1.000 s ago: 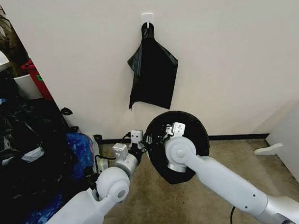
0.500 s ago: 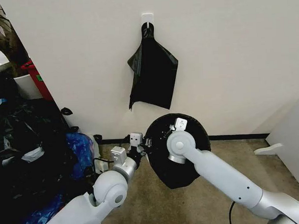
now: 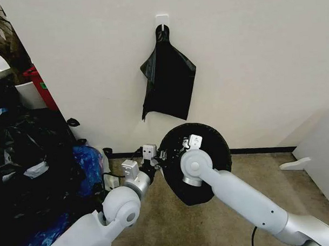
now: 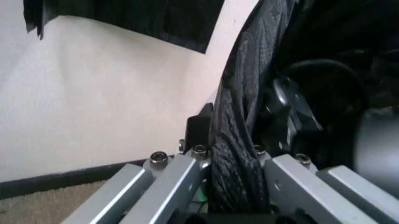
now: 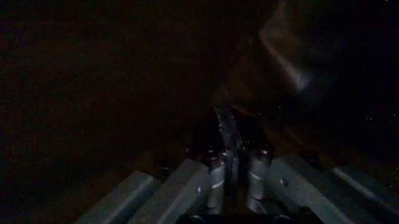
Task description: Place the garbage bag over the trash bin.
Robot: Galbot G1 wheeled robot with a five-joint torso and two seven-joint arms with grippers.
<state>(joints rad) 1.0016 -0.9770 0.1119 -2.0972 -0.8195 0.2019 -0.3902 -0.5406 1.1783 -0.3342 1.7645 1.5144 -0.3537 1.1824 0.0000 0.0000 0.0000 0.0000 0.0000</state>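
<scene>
Currently my left gripper (image 4: pixel 234 196) clamps the garbage bag (image 3: pixel 205 140) rim; my right gripper (image 5: pixel 234 177) pinches film inside. The bag looks limp and slippery, so I judge gathered rim folds the best hold.

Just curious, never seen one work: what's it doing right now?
Left pincer shut on garbage bag edge. Right pincer shut inside it. Bag covers trash bin. Nothing blocking.

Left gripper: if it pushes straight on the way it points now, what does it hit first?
The left gripper is already shut on the garbage bag. Going on, it would probably meet the right gripper inside the bag's mouth first, though depth there is unclear.
</scene>
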